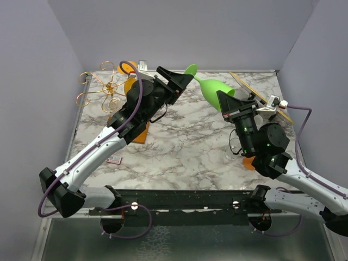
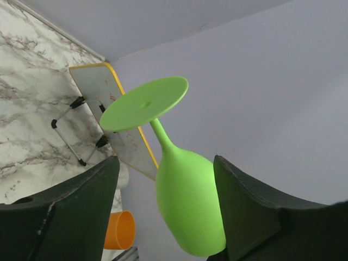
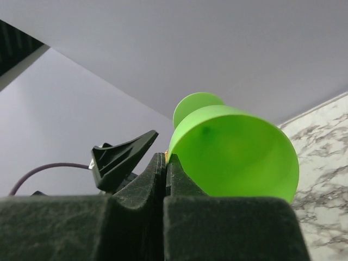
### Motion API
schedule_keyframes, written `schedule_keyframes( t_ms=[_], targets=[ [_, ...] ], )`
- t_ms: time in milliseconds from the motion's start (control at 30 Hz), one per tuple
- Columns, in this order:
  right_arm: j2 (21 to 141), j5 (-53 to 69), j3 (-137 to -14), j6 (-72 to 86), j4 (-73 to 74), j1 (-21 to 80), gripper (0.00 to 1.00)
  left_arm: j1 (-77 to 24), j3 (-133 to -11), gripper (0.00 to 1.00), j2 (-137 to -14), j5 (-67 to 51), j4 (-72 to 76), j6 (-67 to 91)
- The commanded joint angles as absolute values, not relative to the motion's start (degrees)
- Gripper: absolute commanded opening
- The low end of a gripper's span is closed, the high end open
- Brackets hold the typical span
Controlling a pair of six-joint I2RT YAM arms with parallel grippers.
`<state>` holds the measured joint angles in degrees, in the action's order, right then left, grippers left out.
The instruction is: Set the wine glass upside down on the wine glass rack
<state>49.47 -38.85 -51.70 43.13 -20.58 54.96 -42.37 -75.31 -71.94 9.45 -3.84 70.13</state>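
The green wine glass (image 1: pixel 213 87) is held in the air, tilted, with its foot (image 1: pixel 190 69) pointing to the far left. My right gripper (image 1: pixel 224 103) is shut on the rim of its bowl; in the right wrist view the fingers (image 3: pixel 166 163) pinch the bowl's (image 3: pixel 234 152) edge. My left gripper (image 1: pixel 178 81) is open beside the foot. In the left wrist view the bowl (image 2: pixel 187 206) shows between the open fingers (image 2: pixel 70 206); contact cannot be told. The gold wire rack (image 1: pixel 103 89) stands at the far left, its wooden base (image 1: pixel 140 133) mostly hidden under my left arm.
A yellow-edged whiteboard (image 1: pixel 255 89) lies at the far right, also in the left wrist view (image 2: pixel 103 92). An orange cup (image 2: pixel 118 228) sits near my right arm (image 1: pixel 248 163). A small card (image 1: pixel 114 160) lies at the left. Lilac walls enclose the marble table (image 1: pixel 185 147).
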Motion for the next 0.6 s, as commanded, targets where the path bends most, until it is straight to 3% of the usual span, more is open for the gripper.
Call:
schedule_keyframes(
  t_ms=[0, 433, 567],
  targets=[
    [48.72, -37.07, -49.3, 49.16, -26.98, 54.89, 0.01, -42.32, -77.43, 0.67, -73.71, 7.92, 1.01, 73.31],
    [48.74, -32.71, -44.22, 52.56, -35.78, 54.93, 0.01, -42.32, -77.81, 0.44, -75.68, 7.21, 4.73, 74.94],
    [48.99, -33.34, -44.06, 51.77, -36.38, 54.93, 0.01, -42.33, -77.75, 0.5, -75.06, 8.44, 2.87, 73.79]
  ],
)
